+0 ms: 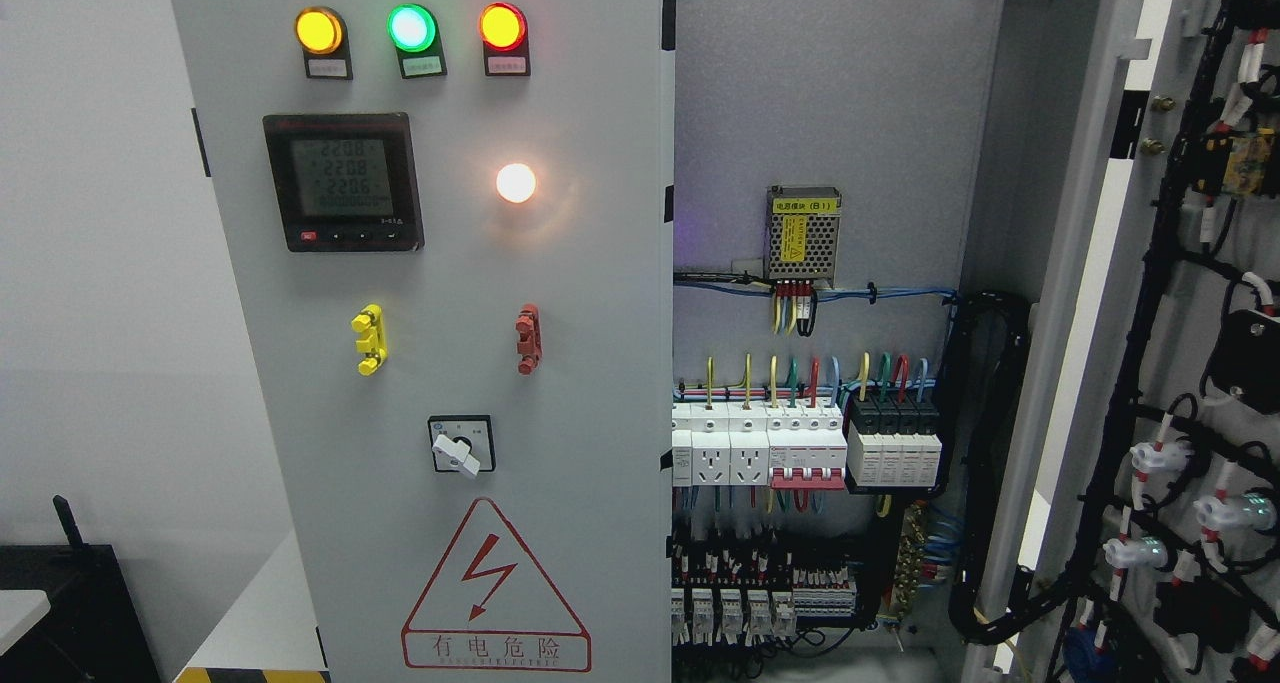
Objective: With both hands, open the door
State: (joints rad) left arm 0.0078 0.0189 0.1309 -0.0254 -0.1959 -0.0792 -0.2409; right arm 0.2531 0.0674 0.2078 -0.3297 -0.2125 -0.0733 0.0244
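Observation:
A grey electrical cabinet fills the view. Its left door (440, 263) is closed and carries four lit lamps, a digital meter (342, 181), a yellow handle (369, 339), a red handle (527, 338), a rotary switch (460, 446) and a red lightning warning triangle. The right door (1180, 363) is swung open to the right, showing black wiring on its inner face. The open compartment (810, 433) shows breakers, sockets, coloured wires and a small power supply (802, 233). Neither of my hands or arms is in view.
A white wall is at the left. A dark box (60, 613) with a small black antenna sits at the lower left, beside a white surface edge. A yellow-black striped strip shows at the cabinet's foot.

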